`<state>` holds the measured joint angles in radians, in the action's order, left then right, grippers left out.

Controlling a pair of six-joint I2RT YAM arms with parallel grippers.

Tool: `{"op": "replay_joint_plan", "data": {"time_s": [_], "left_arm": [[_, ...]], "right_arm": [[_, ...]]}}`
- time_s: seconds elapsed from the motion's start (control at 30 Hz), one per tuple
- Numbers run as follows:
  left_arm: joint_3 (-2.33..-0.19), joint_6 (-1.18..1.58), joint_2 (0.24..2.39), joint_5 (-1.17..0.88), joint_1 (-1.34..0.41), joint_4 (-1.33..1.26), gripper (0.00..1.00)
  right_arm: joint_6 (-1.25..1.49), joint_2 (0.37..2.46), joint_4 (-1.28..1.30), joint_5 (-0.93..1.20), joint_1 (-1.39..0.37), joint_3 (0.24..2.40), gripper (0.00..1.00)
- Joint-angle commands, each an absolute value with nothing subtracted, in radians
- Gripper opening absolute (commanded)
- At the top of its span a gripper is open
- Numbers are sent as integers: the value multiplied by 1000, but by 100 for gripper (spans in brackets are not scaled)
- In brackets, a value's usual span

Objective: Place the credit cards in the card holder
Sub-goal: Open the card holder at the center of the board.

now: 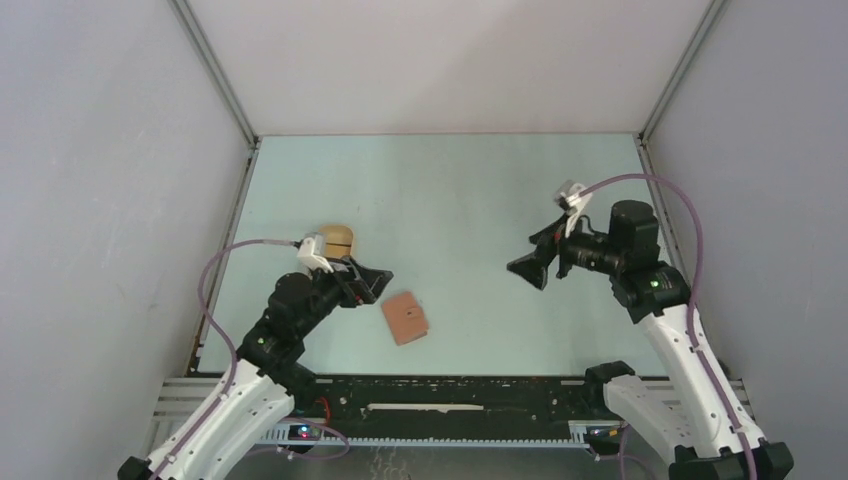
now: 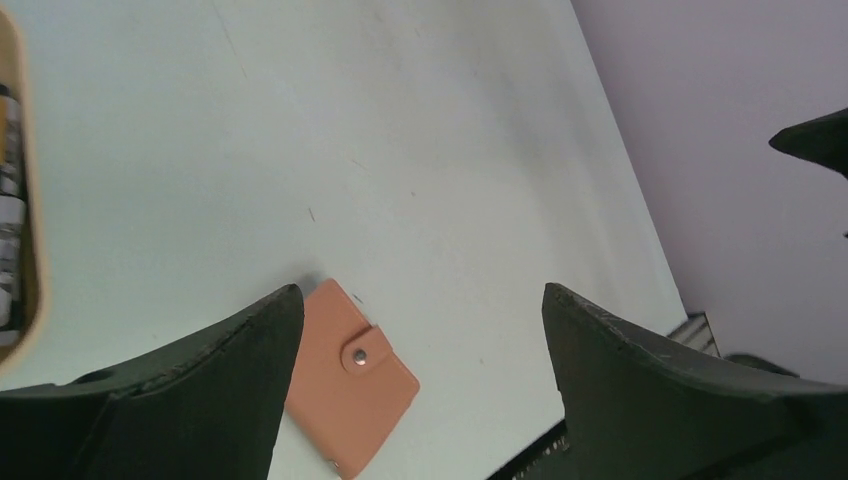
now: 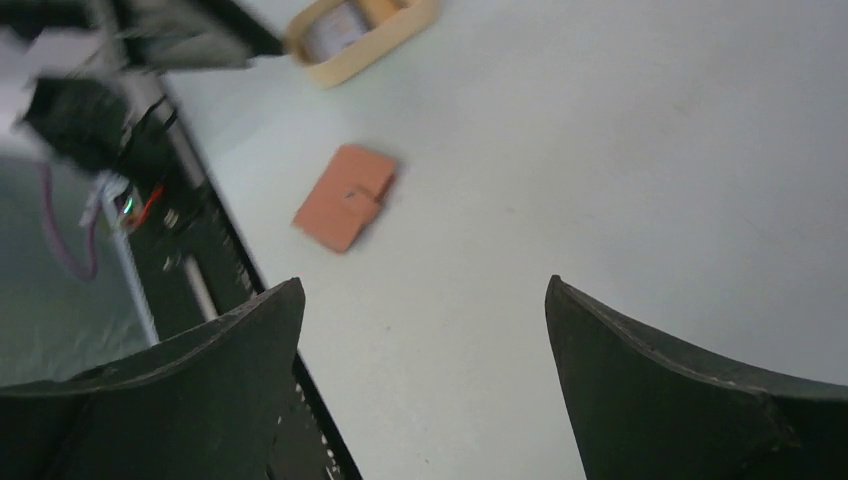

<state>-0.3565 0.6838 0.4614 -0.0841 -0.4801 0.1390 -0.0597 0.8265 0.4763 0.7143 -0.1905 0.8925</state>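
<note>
Cards (image 3: 340,22) in tray (image 3: 368,58) blurry, part. hidden.

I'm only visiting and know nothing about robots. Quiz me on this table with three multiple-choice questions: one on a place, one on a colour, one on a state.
1. Where is the wallet?
A in the tray
B on the table, near the left gripper
C in the right gripper

2. What colour is the wallet?
A blue
B black
C reddish-brown

3. How do the two grippers stand?
A both open and empty
B both shut
C one open, one shut

Answers:
1 B: it lies flat on the table, apart from the tray.
2 C: all three views show that colour.
3 A: each wrist view shows a wide gap with nothing in it.
</note>
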Motion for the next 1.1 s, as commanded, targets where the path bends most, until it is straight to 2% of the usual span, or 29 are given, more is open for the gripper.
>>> {"op": "replay_joint_plan", "data": {"time_s": [0.0,0.1,0.27,0.5,0.6,0.77,1.07], "left_arm": [[-312,732,482,-30,-581,77,93],[-282,759,496,53,-662,43,92],[-225,820,513,109,-718,-57,90],[-159,909,553,221,-800,-148,87],[-148,957,589,272,-814,-166,80],[-203,992,683,350,-822,-84,75],[-303,965,766,414,-826,82,75]], "right_arm": [[-427,856,542,998,-325,899,100],[-594,907,660,933,-474,923,100],[-637,1033,663,832,-614,947,100],[-590,1125,678,800,-635,978,100],[-575,1132,669,791,-652,977,100],[-553,1159,659,767,-670,979,100],[-426,1227,593,797,-669,976,100]]}}
